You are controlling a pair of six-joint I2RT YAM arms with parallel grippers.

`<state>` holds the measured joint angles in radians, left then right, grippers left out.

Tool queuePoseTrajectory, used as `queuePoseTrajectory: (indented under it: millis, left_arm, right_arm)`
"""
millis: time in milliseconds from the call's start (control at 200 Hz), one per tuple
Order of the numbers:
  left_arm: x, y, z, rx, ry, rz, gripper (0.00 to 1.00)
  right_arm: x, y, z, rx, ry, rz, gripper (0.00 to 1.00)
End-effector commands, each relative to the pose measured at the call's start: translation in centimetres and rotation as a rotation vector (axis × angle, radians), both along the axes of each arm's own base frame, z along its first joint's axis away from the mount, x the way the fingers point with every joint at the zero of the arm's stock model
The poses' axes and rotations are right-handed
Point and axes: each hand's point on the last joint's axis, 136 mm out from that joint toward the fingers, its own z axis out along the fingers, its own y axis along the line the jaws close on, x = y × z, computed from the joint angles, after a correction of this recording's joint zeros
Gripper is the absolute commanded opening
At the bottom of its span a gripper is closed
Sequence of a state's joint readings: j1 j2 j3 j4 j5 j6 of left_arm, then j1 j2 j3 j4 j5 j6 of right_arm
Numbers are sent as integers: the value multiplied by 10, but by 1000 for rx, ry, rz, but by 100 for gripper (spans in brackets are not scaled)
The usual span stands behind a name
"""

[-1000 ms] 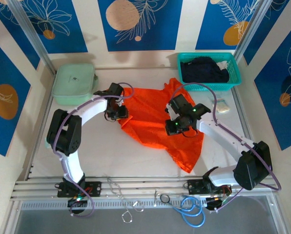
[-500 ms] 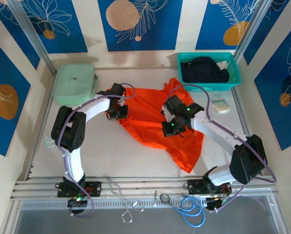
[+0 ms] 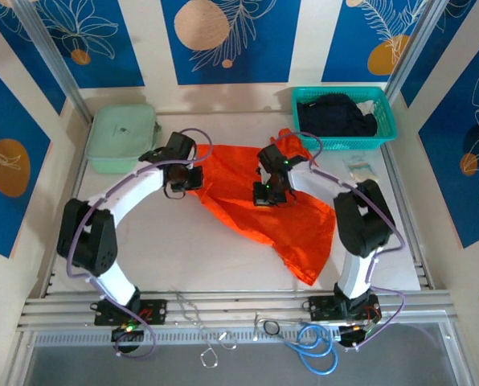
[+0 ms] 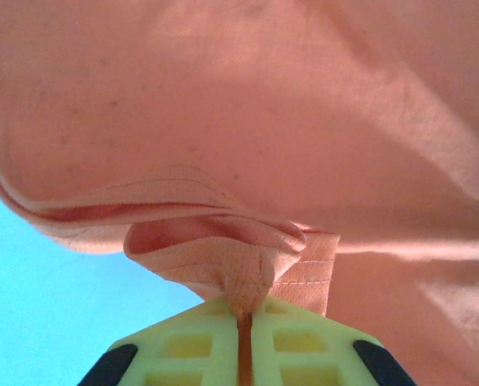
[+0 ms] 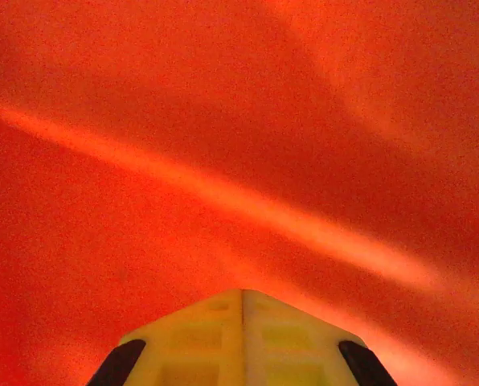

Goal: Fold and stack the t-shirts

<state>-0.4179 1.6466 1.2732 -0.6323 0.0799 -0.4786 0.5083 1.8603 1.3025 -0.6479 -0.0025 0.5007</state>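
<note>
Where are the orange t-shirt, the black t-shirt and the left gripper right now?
orange t-shirt (image 3: pixel 264 221): top external view, flat middle of the cloth.
black t-shirt (image 3: pixel 336 119): top external view, bunched middle, inside teal basket (image 3: pixel 344 144).
left gripper (image 4: pixel 243 312): left wrist view, fingertips shut on a hem fold.

The left arm and the right arm share one build: smooth white tube-shaped links joined by bulky, rounded black joint housings. A thin purple-grey cable loops loosely outside each arm, from base to wrist. Small green lights glow on the black wrist block of the right arm. The black bases sit at the bottom of the overhead frame, and the left one shows a spot of red. In the wrist views, the left pincer and the right pincer have pale yellow-green plastic fingers moulded with shallow square pockets. Rounded black pieces sit at the lower corners of those frames.
</note>
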Motion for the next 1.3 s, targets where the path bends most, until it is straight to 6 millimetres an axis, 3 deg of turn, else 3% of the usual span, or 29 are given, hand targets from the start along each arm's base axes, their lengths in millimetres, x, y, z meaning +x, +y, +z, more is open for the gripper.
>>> queuePoseTrajectory:
  millis: [0,160,320,460,615,765,831,1061,1296]
  left_arm:
    - [-22,20,-11,50,60,45,12]
    - [-52,35,-18,70,97,75,13]
    - [-89,57,-19,105,128,124,14]
    - [-123,76,-21,123,162,176,17]
    - [-160,90,-38,112,221,231,17]
    - [-184,94,-55,76,255,279,10]
    - [-185,96,-55,69,244,292,12]
    - [-166,100,-58,131,213,307,44]
    - [-132,106,-70,196,150,338,49]
  right_arm:
    - [22,1,-14,29,47,-70,0]
    - [33,-12,-47,-5,141,-131,0]
    - [32,-23,-65,-36,187,-173,0]
    - [32,-29,-73,-54,211,-196,0]
    - [34,-32,-75,-69,210,-197,0]
    - [35,-33,-74,-72,206,-193,0]
    - [34,-34,-74,-74,207,-191,0]
    - [31,-31,-74,-70,210,-173,0]
    - [28,-29,-73,-62,215,-164,0]
